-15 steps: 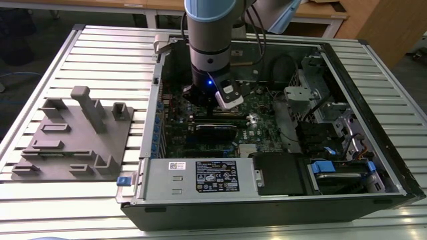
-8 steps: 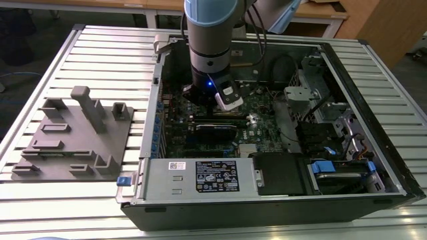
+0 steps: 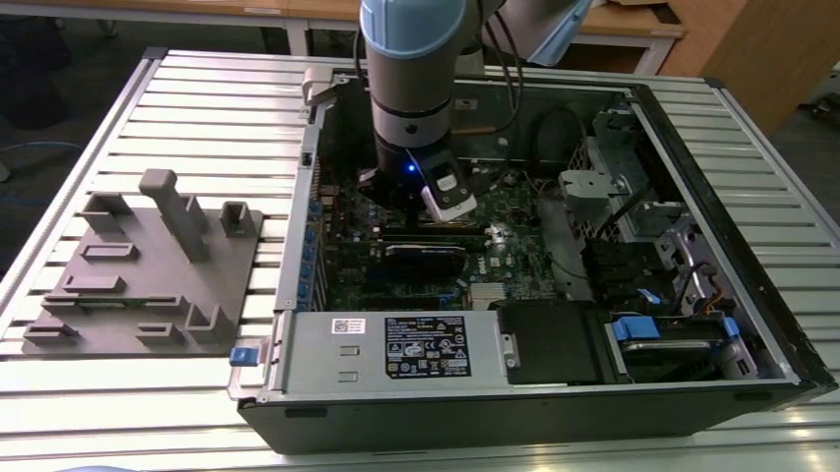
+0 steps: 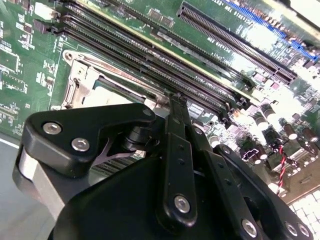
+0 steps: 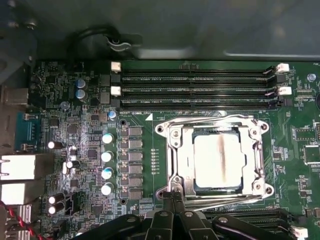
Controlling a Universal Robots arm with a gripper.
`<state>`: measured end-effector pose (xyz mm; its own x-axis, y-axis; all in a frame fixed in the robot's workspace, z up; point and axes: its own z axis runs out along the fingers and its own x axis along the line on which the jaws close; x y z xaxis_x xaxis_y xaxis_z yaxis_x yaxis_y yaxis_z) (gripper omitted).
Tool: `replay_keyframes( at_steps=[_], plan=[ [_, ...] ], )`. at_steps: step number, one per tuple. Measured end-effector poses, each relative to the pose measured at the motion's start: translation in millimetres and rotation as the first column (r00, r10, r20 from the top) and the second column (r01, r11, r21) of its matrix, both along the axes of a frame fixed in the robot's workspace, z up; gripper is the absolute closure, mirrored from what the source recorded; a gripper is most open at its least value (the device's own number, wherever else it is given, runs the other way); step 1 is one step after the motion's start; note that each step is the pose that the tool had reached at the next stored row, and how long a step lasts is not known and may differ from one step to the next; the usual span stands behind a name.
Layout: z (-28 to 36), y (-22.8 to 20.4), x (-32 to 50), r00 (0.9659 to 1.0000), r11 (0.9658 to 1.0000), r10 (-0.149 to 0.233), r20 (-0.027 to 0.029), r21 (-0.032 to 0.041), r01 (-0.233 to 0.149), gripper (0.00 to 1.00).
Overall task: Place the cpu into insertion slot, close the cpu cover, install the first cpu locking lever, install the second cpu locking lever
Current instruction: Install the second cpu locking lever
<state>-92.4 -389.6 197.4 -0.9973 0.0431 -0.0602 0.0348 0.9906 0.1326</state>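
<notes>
The cpu (image 5: 218, 159) is sitting seated in the slot (image 5: 176, 159), with the cover (image 5: 256, 150) lying closed over its edges. Near the slot's lower edge, the gripper (image 5: 172, 196) is pressing its fingers together, tips touching a wire lever (image 5: 220, 199) running along that edge; it is holding nothing. Beyond the slot, the memory slots (image 5: 195, 89) are lying parallel.

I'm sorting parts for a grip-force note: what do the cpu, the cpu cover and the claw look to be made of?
The cpu: pale silver-grey metal top, matte, with a faint dark streak. The cpu cover: thin bright metal, probably plated steel, judging by its sharp glints in both wrist views. The claw: black links, matte, likely painted or anodised metal or hard plastic, joined by shiny silver screws.
</notes>
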Motion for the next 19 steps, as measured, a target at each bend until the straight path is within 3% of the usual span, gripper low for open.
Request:
replay_keyframes(
  at_steps=[5,19],
  plan=[
    [-1.1,-0.7,-1.3,1.0000,0.9996,0.000,0.0011,0.0269,0.000,0.90],
    [1.6,-1.8,-1.5,1.0000,0.9996,0.000,0.0002,0.0287,0.000,0.90]
  ],
)
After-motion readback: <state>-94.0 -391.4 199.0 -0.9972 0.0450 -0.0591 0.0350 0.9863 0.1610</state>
